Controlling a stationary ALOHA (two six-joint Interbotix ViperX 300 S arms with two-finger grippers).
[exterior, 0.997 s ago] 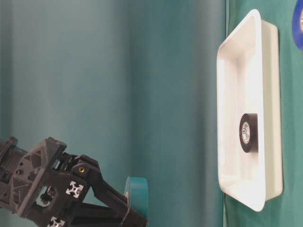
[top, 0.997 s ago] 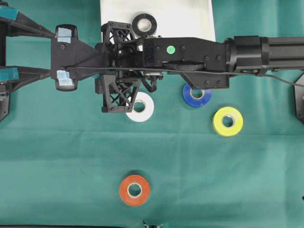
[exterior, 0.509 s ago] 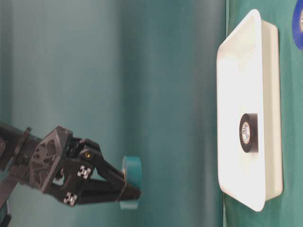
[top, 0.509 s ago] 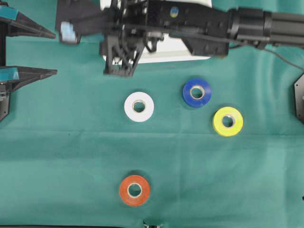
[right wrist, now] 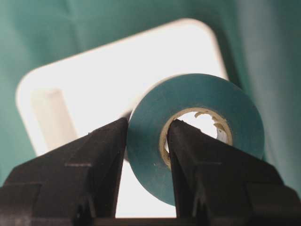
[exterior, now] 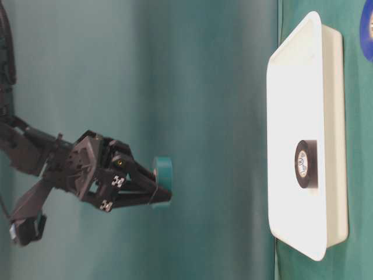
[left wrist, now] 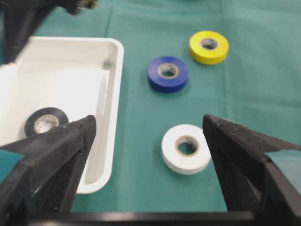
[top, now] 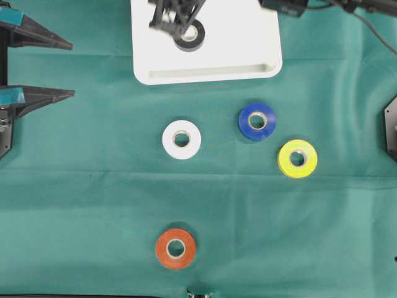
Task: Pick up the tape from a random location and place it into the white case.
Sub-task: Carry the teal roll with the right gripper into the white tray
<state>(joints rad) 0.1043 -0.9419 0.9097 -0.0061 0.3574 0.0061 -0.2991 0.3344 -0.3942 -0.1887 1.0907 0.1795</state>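
My right gripper (right wrist: pixel 146 128) is shut on a teal tape roll (right wrist: pixel 197 94), one finger through its hole and one outside. In the table-level view the roll (exterior: pixel 163 169) hangs in the gripper (exterior: pixel 163 188), well above the white case (exterior: pixel 306 76). The case (top: pixel 248 37) lies at the back of the table with a black tape roll (top: pixel 190 37) in it. In the overhead view only part of the right arm (top: pixel 177 13) shows, over the case. My left gripper (left wrist: pixel 148 125) stands open and empty at the left, facing the case (left wrist: pixel 113 94).
On the green cloth lie a white roll (top: pixel 182 139), a blue roll (top: pixel 257 121), a yellow roll (top: pixel 297 158) and an orange roll (top: pixel 175 248). The left gripper's fingers (top: pixel 37 94) stick in from the left edge.
The right arm, still holding the teal roll, has swung from across the table's middle to the far side over the case, mostly leaving the overhead view. The left gripper has not moved.
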